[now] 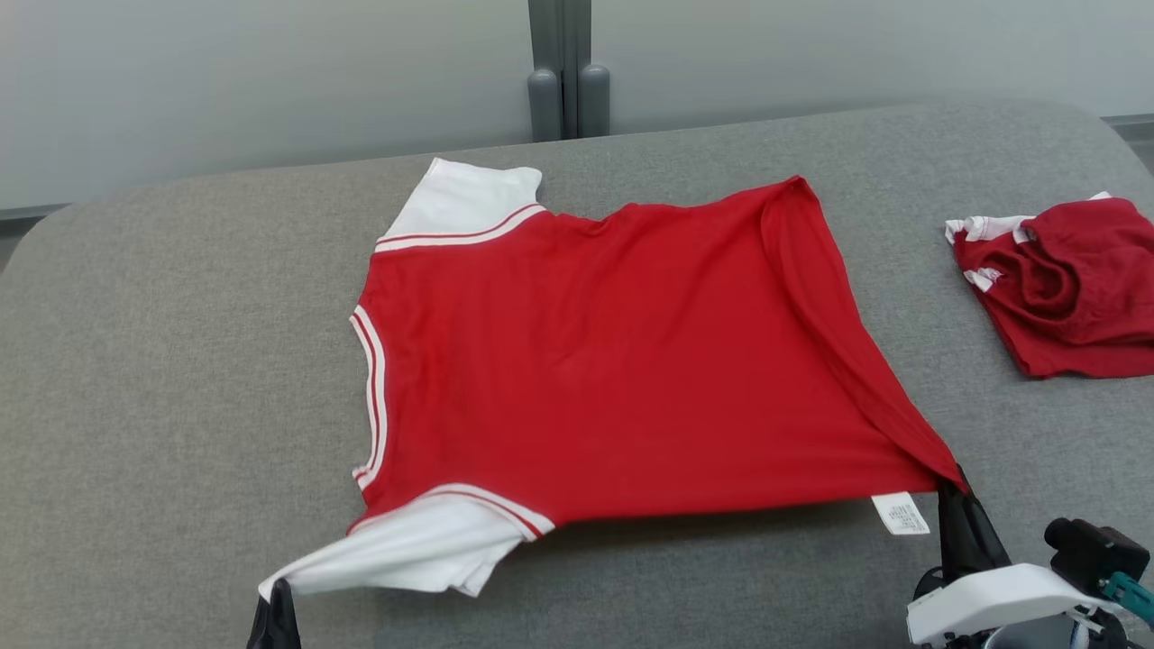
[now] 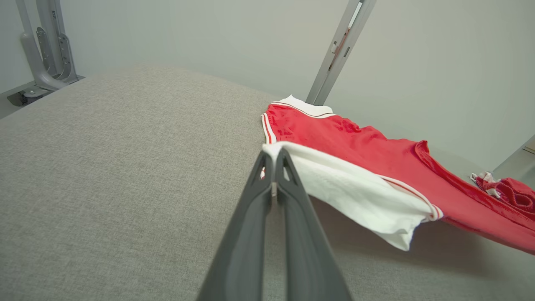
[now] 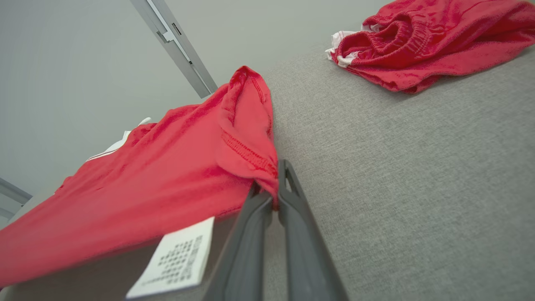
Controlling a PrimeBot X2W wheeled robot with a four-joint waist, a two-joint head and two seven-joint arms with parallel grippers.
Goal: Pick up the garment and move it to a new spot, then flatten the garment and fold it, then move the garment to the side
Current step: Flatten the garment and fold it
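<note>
At centre of grey coarse-weave counter (image 1: 162, 361): red garment (image 1: 613, 361), thin smooth knit, white sleeves with red stripe trim, spread roughly flat, near edge lifted off the cloth surface, shadow beneath. Left gripper (image 1: 278, 595): closed tight on tip of near white sleeve (image 2: 355, 188), cloth drawn to a point. Right gripper (image 1: 956, 496): clamped on stitched red hem corner, fabric bunched into a long fold up the garment's right side. White printed care label (image 1: 900, 515) hanging just beside that gripper. Well apart at far right: second red garment (image 1: 1068, 284), crumpled heap, white trim. Behind counter: grey metal post (image 1: 568, 81), pale plain wall (image 1: 270, 81).
</note>
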